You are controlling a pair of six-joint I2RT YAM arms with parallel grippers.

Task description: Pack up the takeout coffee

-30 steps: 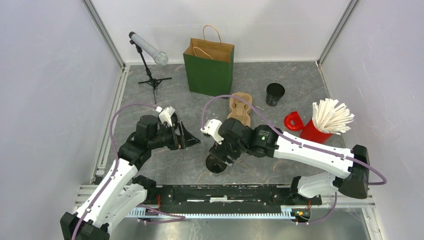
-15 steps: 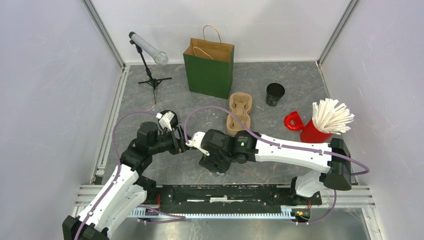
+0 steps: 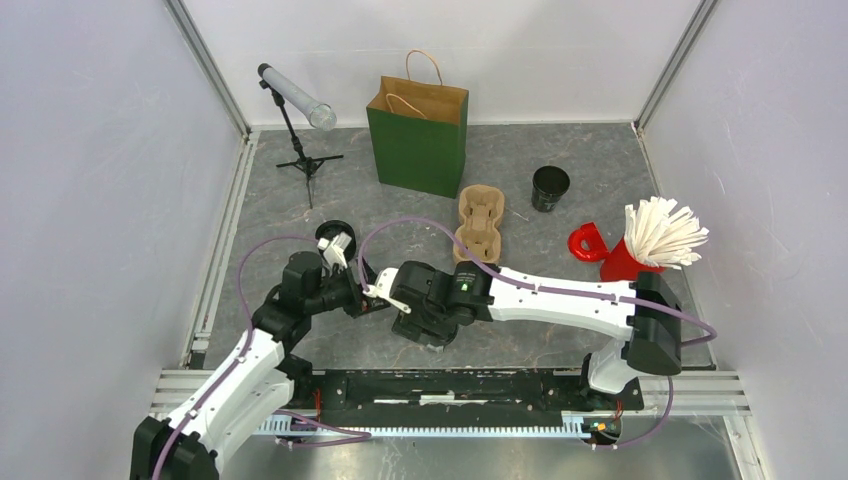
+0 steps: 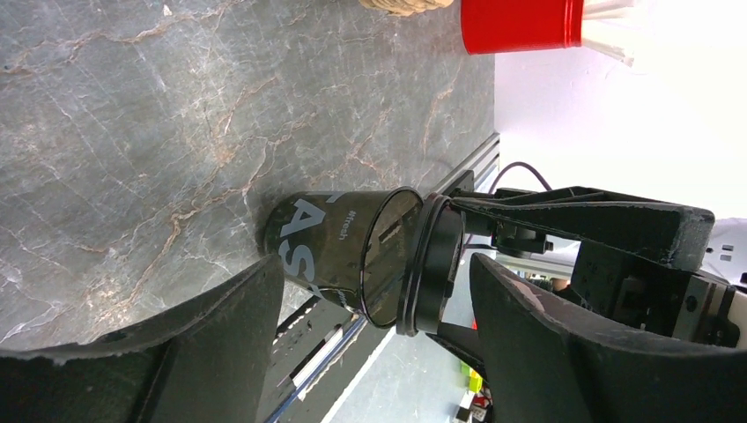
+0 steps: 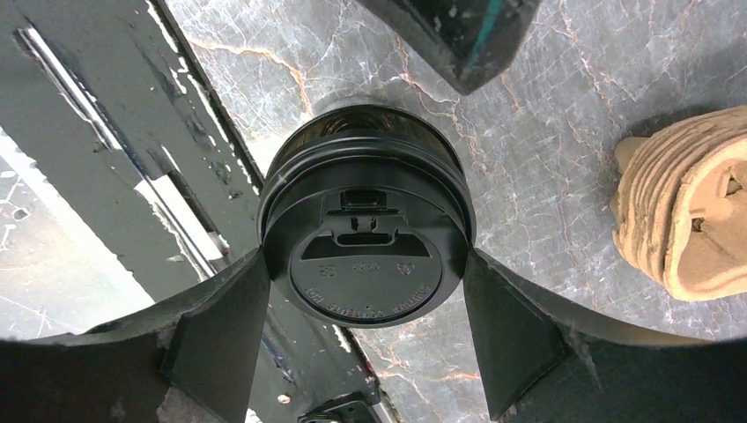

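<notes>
From above, the left arm (image 3: 250, 350) and right arm (image 3: 560, 295) meet at the near left-middle of the table (image 3: 560, 150). The takeout coffee (image 4: 339, 256) is hidden there under the right wrist. The cardboard cup tray (image 3: 478, 222) lies well apart behind it, and the green paper bag (image 3: 418, 135) stands farther back.

In the left wrist view the cup's base looks to be on the table or just off it; we cannot tell which. The left fingers (image 4: 211, 344) stand wide open on either side of the cup wall and touch nothing. One of the right arm's fingers runs along the edge of the lid (image 4: 432, 264).

The right wrist view looks straight down on the sip lid. The right fingers (image 5: 520, 344) press against its rim from both sides, so we read them as closed on the cup at the top. A tip of the left fingers shows above the cup, and the tray is off to the right.

We judge the cup to be light, glossy and thin-walled. A hard squeeze would dent it, and a loose one would let it slide. A lid like this only snaps on, so lifting by the lid alone could pop it off. We would sooner hold the wall just under the lid rim, where the cup is stiffest. We cannot tell whether it is full, so it should stay upright.
</notes>
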